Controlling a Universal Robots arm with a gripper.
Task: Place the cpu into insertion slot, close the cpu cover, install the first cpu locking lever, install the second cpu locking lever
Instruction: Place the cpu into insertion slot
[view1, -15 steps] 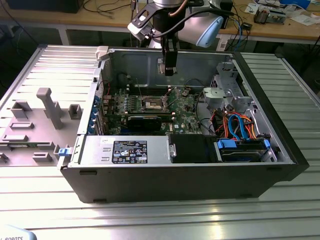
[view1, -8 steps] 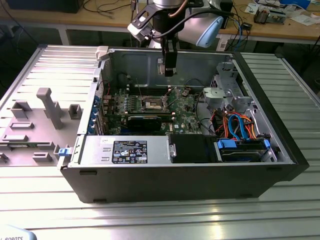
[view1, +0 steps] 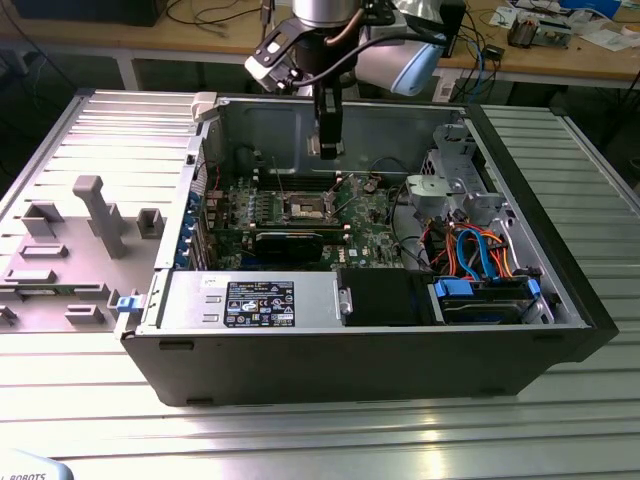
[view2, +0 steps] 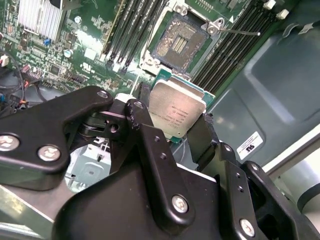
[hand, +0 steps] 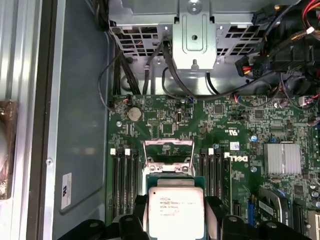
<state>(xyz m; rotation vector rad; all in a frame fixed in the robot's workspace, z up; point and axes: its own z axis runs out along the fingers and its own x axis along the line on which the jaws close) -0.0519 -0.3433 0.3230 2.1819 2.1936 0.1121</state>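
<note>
Because the cover (hand: 169, 142) stands raised (leaving the slot (view2: 180, 42) bare), the gripper (view2: 172, 125) hangs above the board (hand: 210, 120), clamping the cpu (view2: 177, 110) by two edges, apart from the slot, probably for a level drop.

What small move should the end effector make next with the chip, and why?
Probably lower it slowly toward the insertion slot, keeping it aligned. The end effector holds the cpu above the green board, and the slot looks open and empty.
</note>
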